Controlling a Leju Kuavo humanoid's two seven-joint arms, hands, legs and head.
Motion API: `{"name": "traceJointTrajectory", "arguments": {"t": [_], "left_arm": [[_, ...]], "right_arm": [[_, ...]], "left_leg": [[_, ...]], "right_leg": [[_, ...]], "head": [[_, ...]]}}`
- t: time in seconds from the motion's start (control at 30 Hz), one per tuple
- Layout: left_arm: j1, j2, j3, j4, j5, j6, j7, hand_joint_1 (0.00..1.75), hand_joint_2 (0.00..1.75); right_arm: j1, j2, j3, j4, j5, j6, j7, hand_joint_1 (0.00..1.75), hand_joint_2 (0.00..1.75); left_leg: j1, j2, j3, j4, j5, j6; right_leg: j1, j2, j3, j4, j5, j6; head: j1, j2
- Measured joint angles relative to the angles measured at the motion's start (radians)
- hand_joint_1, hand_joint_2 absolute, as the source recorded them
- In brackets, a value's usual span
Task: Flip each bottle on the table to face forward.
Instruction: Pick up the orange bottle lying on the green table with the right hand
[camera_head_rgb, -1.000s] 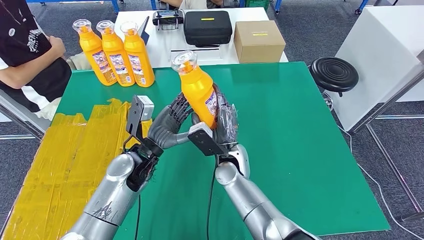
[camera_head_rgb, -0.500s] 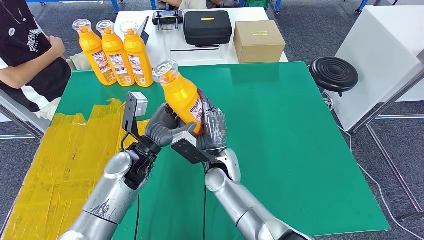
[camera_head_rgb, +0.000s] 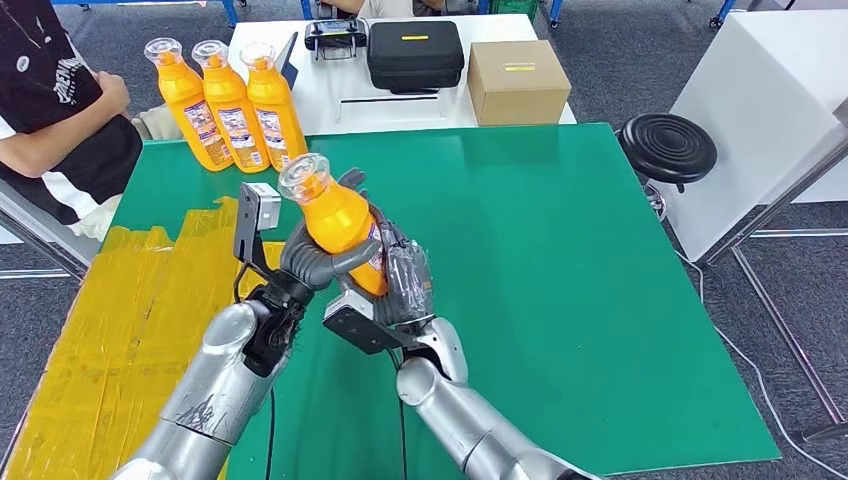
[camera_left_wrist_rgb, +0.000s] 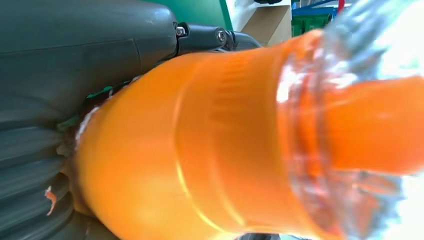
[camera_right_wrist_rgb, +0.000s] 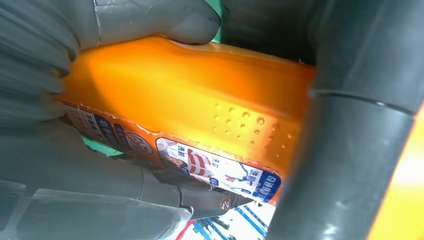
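Leftmost, three orange bottles (camera_head_rgb: 232, 105) stand upright in a row at the green worktop's (camera_head_rgb: 600, 260) far corner. Centrally, the left hand (camera_head_rgb: 312, 262) and right hand (camera_head_rgb: 402, 285) together grasp a fourth orange bottle (camera_head_rgb: 338, 218), raised above the worktop, tilted, cap up-left.

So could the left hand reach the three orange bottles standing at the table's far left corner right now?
Probably not yet: the left hand and right hand both grip the tilted orange bottle, though the green table between looks unobstructed to the three orange bottles.
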Motion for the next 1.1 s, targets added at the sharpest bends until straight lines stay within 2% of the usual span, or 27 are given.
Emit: {"name": "traceJointTrajectory", "arguments": {"t": [0.53, 0.87, 1.1], "left_arm": [[0.013, 0.000, 0.022, 0.004, 0.002, 0.001, -0.001, 0.00, 1.75], [0.019, 0.000, 0.039, 0.010, 0.016, -0.004, -0.003, 0.00, 1.75], [0.020, 0.000, 0.039, 0.003, 0.021, -0.012, -0.004, 0.00, 1.75]], "right_arm": [[0.001, 0.002, 0.039, 0.021, -0.033, 0.033, -0.009, 1.75, 1.75], [0.002, -0.019, 0.061, -0.013, -0.112, 0.155, -0.015, 1.75, 1.75], [0.013, -0.043, 0.066, -0.060, -0.129, 0.186, -0.027, 1.75, 1.75]], "left_leg": [[0.000, 0.000, 0.000, 0.000, 0.000, 0.000], [0.000, 0.000, 0.000, 0.000, 0.000, 0.000], [0.000, 0.000, 0.000, 0.000, 0.000, 0.000]], "right_leg": [[0.000, 0.000, 0.000, 0.000, 0.000, 0.000], [0.000, 0.000, 0.000, 0.000, 0.000, 0.000], [0.000, 0.000, 0.000, 0.000, 0.000, 0.000]], "head": [[0.000, 0.000], [0.000, 0.000], [0.000, 0.000]]}}
